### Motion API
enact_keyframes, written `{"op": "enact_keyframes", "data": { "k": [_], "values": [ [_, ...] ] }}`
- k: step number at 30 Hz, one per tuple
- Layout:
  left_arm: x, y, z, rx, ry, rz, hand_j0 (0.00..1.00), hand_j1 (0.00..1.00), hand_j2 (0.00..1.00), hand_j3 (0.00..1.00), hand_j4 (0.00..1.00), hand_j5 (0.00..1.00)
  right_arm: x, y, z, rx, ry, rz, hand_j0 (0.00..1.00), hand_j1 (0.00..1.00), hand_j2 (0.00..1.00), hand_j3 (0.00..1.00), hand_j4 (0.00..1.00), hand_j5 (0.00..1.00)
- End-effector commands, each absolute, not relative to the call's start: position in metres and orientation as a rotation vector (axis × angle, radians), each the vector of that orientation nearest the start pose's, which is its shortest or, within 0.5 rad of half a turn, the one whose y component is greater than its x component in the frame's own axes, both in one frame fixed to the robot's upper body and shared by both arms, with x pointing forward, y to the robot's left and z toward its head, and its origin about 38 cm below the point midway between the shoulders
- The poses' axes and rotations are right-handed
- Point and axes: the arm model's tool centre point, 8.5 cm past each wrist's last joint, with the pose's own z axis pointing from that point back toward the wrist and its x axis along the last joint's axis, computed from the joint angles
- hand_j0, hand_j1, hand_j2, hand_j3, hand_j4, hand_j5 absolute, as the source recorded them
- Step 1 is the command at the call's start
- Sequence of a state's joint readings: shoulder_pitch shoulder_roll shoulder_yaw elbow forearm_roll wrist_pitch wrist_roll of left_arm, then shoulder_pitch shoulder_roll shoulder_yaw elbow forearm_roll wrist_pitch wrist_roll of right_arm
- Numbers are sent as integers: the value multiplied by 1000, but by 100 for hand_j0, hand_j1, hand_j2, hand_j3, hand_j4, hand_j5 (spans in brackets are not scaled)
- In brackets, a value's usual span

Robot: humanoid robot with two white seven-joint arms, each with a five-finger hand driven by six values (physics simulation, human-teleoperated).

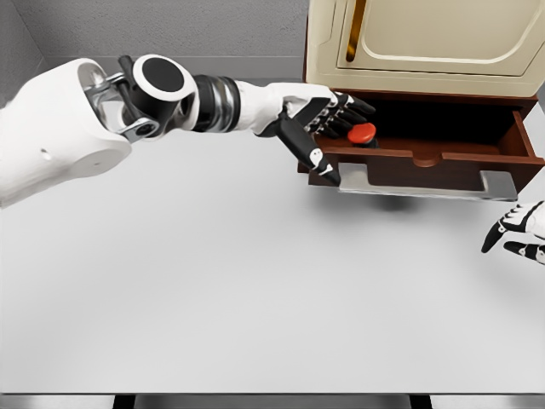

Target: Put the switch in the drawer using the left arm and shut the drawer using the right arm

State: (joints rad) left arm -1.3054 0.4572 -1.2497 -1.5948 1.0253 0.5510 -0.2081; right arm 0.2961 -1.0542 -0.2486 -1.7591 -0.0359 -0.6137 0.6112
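Two hands show over the pale desk (255, 290): nearest, at four o'clock by the picture's edge, the right hand (519, 228) waits with fingers loosely spread and holding nothing. Farther off, toward one o'clock, the left hand (319, 119) reaches over the left end of the open drawer (426, 162), fingers extended and relaxed, gripping nothing. Just right of those fingers the switch (362, 134) sits inside the drawer, a red button cap showing; it looks small, rigid and light, best pinched by its base, not the rounded cap. The grey drawer handle (426, 183) faces the desk at the drawer's front, unobstructed. Beyond, at one o'clock, stands the cream cabinet (417, 43)
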Motion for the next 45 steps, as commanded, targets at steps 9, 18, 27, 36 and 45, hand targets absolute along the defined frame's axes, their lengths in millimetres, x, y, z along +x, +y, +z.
{"op": "enact_keyframes", "data": {
  "k": [9,18,27,36,45],
  "values": [
    [441,27,312,-515,-1126,-1278,100,100,100,100,100,100,290,-426,239,-262,-1446,1708,50,50,50,50,50,50],
    [463,5,315,-506,-1130,-1261,100,100,100,100,100,100,290,-426,238,-260,-1446,1706,50,50,50,50,50,50],
    [423,55,329,-593,-1123,-1378,100,100,100,100,100,100,290,-426,237,-258,-1443,1707,50,50,50,50,50,50],
    [447,48,319,-585,-1121,-1314,100,100,100,100,100,100,290,-426,237,-258,-1443,1707,50,50,50,50,50,50],
    [448,30,315,-607,-1113,-1318,100,100,100,100,100,100,290,-426,237,-256,-1442,1707,50,50,50,50,50,50]
  ]
}}
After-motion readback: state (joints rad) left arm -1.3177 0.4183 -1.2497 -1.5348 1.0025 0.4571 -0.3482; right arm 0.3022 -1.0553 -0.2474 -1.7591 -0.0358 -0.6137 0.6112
